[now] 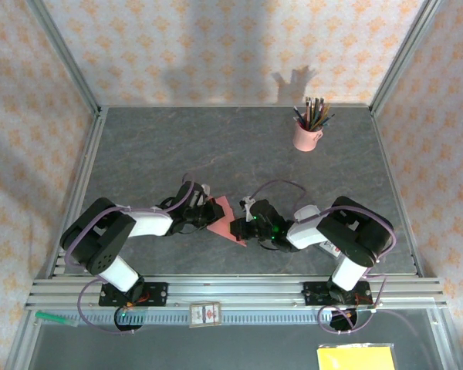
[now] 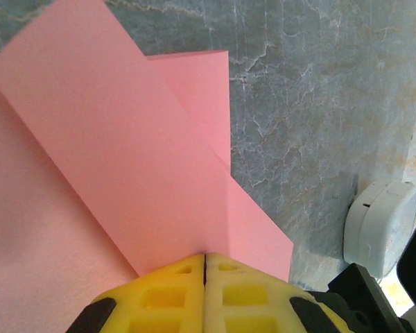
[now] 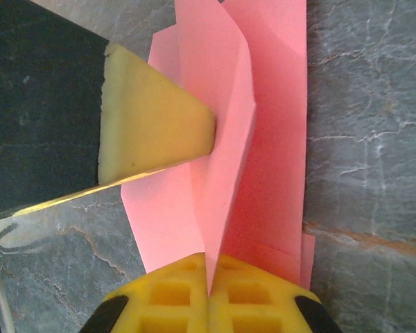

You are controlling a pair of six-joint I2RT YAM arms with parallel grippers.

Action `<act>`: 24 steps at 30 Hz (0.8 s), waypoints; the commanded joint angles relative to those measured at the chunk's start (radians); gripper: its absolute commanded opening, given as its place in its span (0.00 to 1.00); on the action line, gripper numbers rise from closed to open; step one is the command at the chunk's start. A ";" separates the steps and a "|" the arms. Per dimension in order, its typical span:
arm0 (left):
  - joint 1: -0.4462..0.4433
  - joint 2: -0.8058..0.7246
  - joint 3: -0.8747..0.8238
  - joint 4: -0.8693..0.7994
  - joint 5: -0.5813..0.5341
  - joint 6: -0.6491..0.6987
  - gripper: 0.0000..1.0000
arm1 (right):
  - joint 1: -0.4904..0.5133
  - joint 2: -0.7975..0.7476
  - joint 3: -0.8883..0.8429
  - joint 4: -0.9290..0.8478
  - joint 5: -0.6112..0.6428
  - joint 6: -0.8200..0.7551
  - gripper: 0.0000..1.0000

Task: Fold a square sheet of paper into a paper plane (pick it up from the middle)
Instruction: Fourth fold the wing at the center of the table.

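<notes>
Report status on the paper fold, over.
Left gripper: jaws shut on the pink paper. Right gripper: jaws shut on it too, opposite side. Paper creased, partly folded. Pencil cup far back, nothing in the way.

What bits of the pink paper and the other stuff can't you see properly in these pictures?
- Left wrist view: the pink paper runs off the left edge, and the left hand hides its near end.
- Right wrist view: the right hand hides the spot it pinches.
- Top view: both hands cover the paper, so its folds are unclear.
- Top view: the pencils in the cup are too small to count.
</notes>
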 commanded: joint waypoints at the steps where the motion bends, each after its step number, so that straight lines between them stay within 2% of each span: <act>1: 0.017 -0.003 -0.018 -0.006 -0.026 0.033 0.08 | -0.006 0.038 -0.001 -0.090 0.022 0.021 0.04; 8: 0.027 -0.052 -0.040 0.013 -0.019 0.030 0.09 | -0.006 0.054 0.015 -0.107 0.008 0.045 0.04; 14: 0.007 -0.146 -0.062 0.083 0.006 -0.002 0.19 | -0.005 0.051 0.033 -0.148 0.018 0.049 0.03; 24: -0.012 -0.064 -0.002 0.125 0.046 0.008 0.22 | -0.006 0.047 0.036 -0.157 0.026 0.070 0.03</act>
